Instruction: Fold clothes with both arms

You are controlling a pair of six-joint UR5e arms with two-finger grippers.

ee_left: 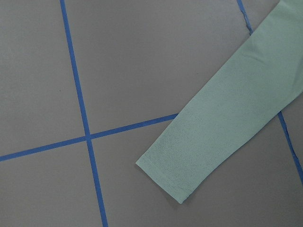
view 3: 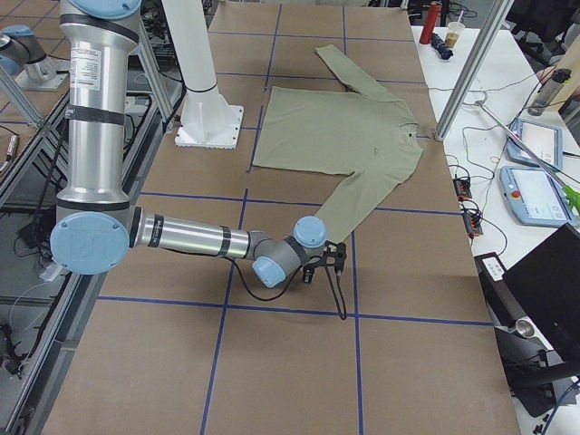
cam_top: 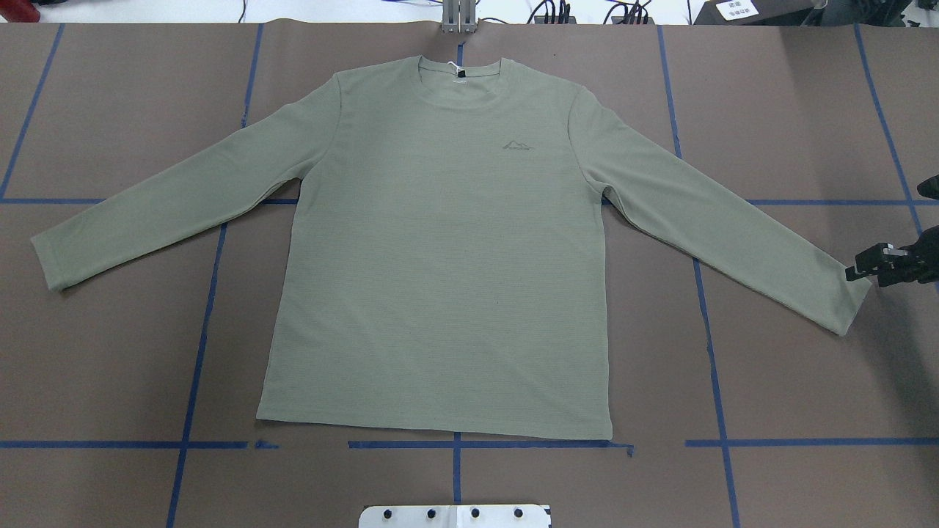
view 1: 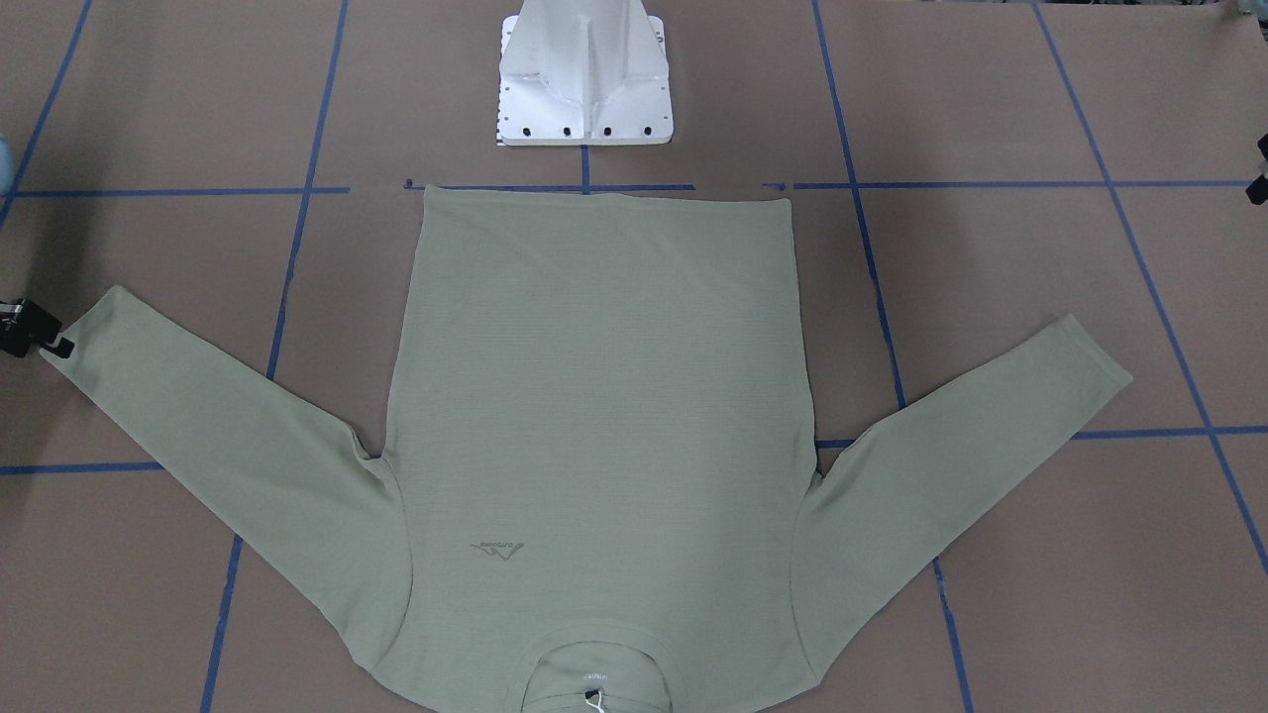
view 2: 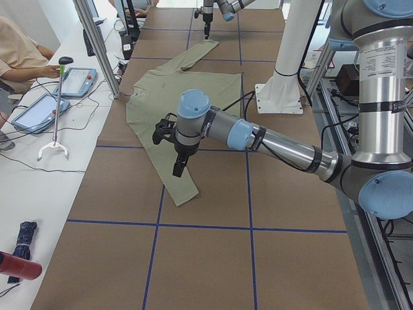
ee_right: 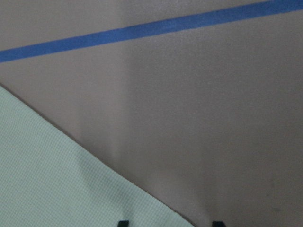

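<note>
The clothes are one sage-green long-sleeved shirt (cam_top: 440,279) lying flat and face up, sleeves spread, collar (cam_top: 461,73) at the far edge. My right gripper (cam_top: 855,273) sits low at the right sleeve's cuff (cam_top: 843,308). In the right wrist view its two fingertips (ee_right: 123,223) stand apart, open, with the cuff's edge (ee_right: 71,179) reaching between them. My left gripper (view 2: 179,169) hangs above the table near the left sleeve (view 2: 184,187); it is wide open. The left wrist view looks down on that cuff (ee_left: 189,170) and shows no fingers.
The white pedestal (view 1: 584,79) stands at the shirt's hem side. Blue tape lines (cam_top: 455,444) grid the brown table. An operators' bench with tablets (view 2: 35,110) and a person's arm (view 2: 26,61) runs along the far side.
</note>
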